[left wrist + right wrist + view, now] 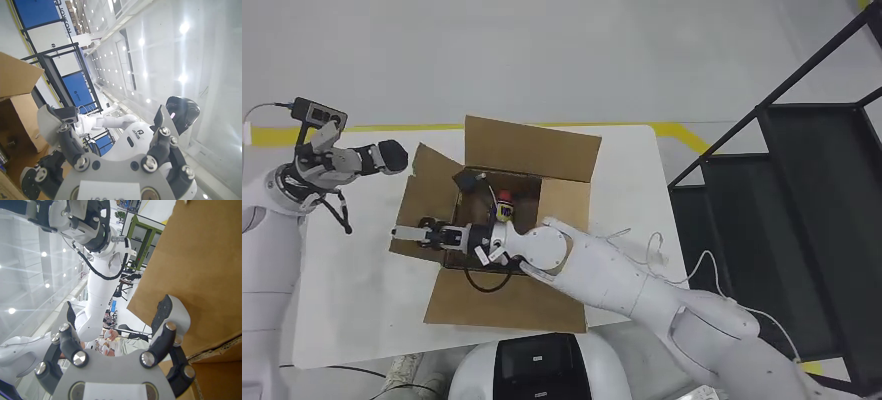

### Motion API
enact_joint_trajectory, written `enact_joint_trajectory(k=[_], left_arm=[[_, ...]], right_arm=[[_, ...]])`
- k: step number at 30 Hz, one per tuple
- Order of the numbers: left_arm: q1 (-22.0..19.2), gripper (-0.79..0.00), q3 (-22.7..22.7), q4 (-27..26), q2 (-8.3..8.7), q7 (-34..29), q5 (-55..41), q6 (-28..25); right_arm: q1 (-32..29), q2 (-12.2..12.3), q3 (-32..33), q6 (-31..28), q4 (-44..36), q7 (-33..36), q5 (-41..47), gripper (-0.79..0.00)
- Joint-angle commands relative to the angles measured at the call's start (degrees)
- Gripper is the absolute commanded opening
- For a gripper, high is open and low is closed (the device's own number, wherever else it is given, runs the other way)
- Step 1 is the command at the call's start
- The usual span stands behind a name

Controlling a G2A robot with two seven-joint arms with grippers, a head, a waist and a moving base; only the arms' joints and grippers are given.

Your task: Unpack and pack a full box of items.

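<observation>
An open cardboard box [504, 165] stands mid-table with its flaps spread. Inside it I see a can with a red cap [504, 206] and a dark item [471, 182]. My right arm lies across the box, and its gripper [408, 234] hangs over the left flap [427, 165]. The right gripper [117, 303] is open and holds nothing, with one finger [164, 308] close beside a brown flap [189, 256]. My left arm [342, 160] is raised off the box's far-left corner. The left gripper [103, 113] is open and empty, and the box [15, 79] lies off to one side of it.
The white table [352, 300] has bare room left of the box and along its right strip [627, 190]. A black metal stair frame [782, 180] stands beyond the table's right edge. A yellow floor line [682, 130] runs behind the table.
</observation>
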Motion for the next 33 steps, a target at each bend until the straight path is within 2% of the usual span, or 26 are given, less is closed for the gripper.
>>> enact_joint_trajectory(k=[1, 7, 10, 13, 18, 23, 27, 33], left_arm=[[-0.2, 0.0, 1.5, 2.1, -0.39, -0.2, 0.0, 0.2], [-2.6, 0.0, 5.7, 7.6, -1.25, -0.9, 5.6, -1.7], [-3.3, 0.0, 6.5, 10.3, -1.42, -0.1, 7.9, -2.6], [-3.4, 0.0, 6.5, 12.5, -1.19, 0.6, 10.8, -2.8], [-1.9, 0.0, 6.8, 14.0, -0.59, 0.1, 16.1, -2.1], [0.1, 0.0, 8.7, 12.8, -0.5, 0.4, 21.0, -2.0], [1.1, 0.0, 10.3, 12.1, -0.91, 1.3, 21.9, -2.2], [0.2, 0.0, 12.7, 11.8, -1.51, -2.2, 22.7, -3.3]], right_arm=[[0.3, -0.7, -0.3, -0.1, 1.4, 1.1, 0.2, 0.0], [1.2, -1.5, 0.2, 0.2, 2.8, 5.3, -2.3, 0.0], [1.7, -0.4, 2.4, 2.3, 1.0, 7.8, -5.1, 0.0], [0.5, 1.7, 6.6, 5.7, -3.0, 9.7, -7.5, 0.0], [-5.7, 6.7, 17.0, 12.7, -15.4, 13.3, -13.1, 0.0], [-14.7, 10.9, 28.3, 19.1, -29.5, 16.6, -19.5, 0.0], [-20.6, 12.7, 34.6, 21.7, -37.1, 18.2, -22.3, 0.0], [-26.2, 14.3, 40.5, 23.4, -42.2, 20.0, -23.9, 0.0]])
